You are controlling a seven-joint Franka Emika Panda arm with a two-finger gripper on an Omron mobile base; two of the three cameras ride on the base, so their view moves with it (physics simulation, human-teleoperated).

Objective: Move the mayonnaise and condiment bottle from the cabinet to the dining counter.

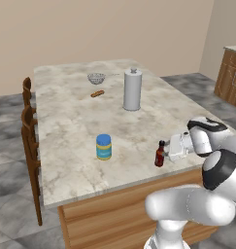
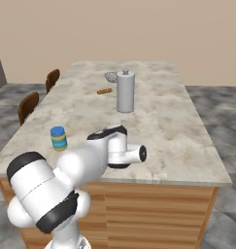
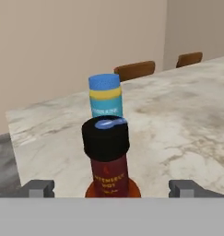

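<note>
The condiment bottle (image 1: pixel 160 154), dark red-brown with a black cap, stands upright on the dining counter (image 1: pixel 66 116) near its front edge. My gripper (image 1: pixel 168 150) is level with it from the right, open, its fingertips (image 3: pixel 37 188) wide on either side of the condiment bottle (image 3: pixel 106 156) without touching it. The mayonnaise (image 1: pixel 104 147), a blue-lidded jar, stands on the counter a little to the bottle's left. In the hand view the mayonnaise (image 3: pixel 105 96) is right behind the bottle. In the right base view the mayonnaise (image 2: pixel 58 138) is left of my arm, which hides the bottle. The cabinet is at the far right of the left base view.
A tall grey cylinder (image 1: pixel 132 89) with a knob top stands mid-counter, with a small wire bowl (image 1: pixel 96 78) and a brown stick-like item (image 1: pixel 97 94) behind it. Wooden chairs (image 1: pixel 29 126) line the counter's left side. Low wood base cabinets (image 1: pixel 231 78) stand at far right.
</note>
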